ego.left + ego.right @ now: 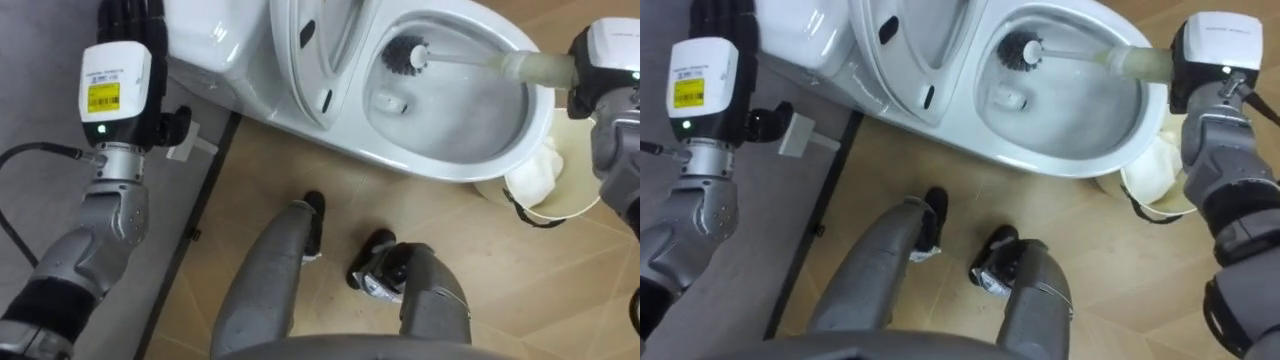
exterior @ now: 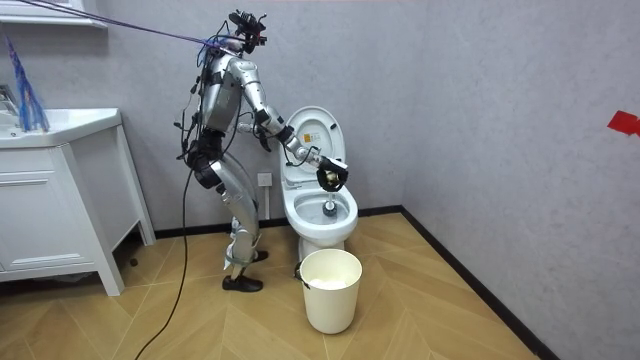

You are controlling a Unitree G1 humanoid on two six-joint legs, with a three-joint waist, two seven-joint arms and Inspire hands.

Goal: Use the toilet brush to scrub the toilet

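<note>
Brush (image 1: pixel 405 55): dark round bristle head on a pale handle. The head sits down in the toilet (image 1: pixel 500 150) bowl and the right hand (image 1: pixel 598 75) is closed round the handle. Left hand (image 1: pixel 130 30) is raised beside the tank; it is open and empty. Eye views give us the bristles, while the room view gives us the robot standing beside the toilet, with a white bucket (image 2: pixel 331 290) in front.

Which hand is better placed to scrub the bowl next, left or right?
Right. The right hand grips the toilet brush, whose head is in the toilet bowl; the left hand is beside the tank.
</note>
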